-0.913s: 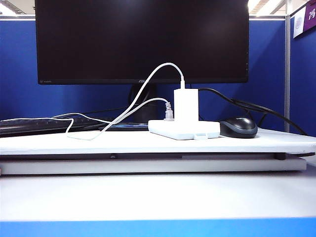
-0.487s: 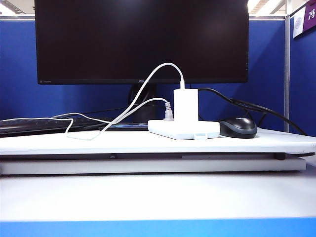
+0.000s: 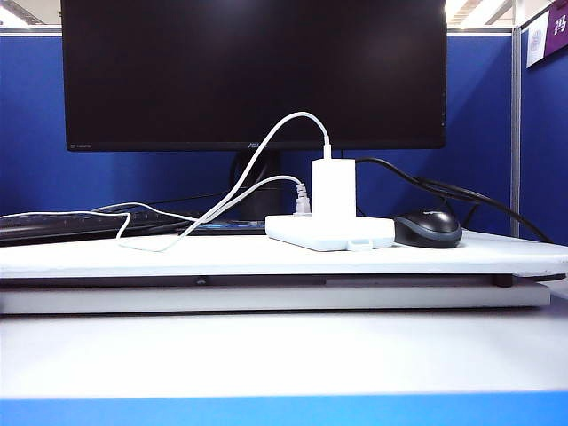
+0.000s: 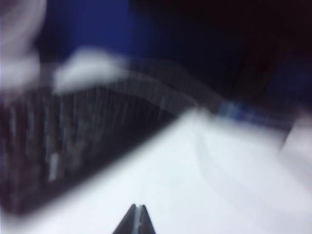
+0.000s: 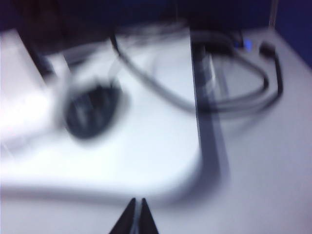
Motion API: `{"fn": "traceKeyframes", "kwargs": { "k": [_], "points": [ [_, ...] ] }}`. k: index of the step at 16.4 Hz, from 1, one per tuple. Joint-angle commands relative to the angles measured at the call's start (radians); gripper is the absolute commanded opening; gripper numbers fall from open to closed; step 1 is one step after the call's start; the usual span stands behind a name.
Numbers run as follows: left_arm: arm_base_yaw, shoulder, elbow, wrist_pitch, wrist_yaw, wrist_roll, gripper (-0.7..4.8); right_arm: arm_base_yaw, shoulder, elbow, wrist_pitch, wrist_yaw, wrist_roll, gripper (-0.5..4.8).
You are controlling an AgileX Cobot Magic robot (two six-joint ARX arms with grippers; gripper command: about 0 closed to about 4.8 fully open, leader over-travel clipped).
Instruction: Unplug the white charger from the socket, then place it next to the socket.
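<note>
Nothing is done yet. The left gripper (image 4: pixel 136 220) and right gripper (image 5: pixel 136 214) are both clenched on nothing, out of sight in the exterior view. Past the bare white table (image 3: pixel 266 351), mid-frame, the white charger (image 3: pixel 334 187) stands plugged in the socket (image 3: pixel 328 232) (mouse (image 3: pixel 428 228) beside it). Behind are a monitor (image 3: pixel 253 71) and blue walls (image 3: pixel 484 133).
</note>
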Motion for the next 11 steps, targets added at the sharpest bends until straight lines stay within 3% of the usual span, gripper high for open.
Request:
{"fn": "traceKeyframes", "kwargs": {
  "k": [1,6,8,11],
  "points": [
    [0.0,0.017,0.079,0.071,-0.008,-0.004,-0.05,-0.001,-0.002,0.09,0.037,0.037,-0.032,-0.02],
    [0.0,0.264,0.265,0.195,0.03,0.05,-0.05,0.0,0.111,0.285,0.037,0.061,-0.035,-0.02],
    [-0.002,0.524,0.445,0.245,0.161,0.093,-0.05,0.0,0.248,0.421,0.037,0.058,-0.04,-0.02],
    [-0.005,0.815,0.682,0.246,0.364,0.093,-0.05,0.0,0.417,0.564,0.041,0.032,-0.106,-0.01]
  ]
}}
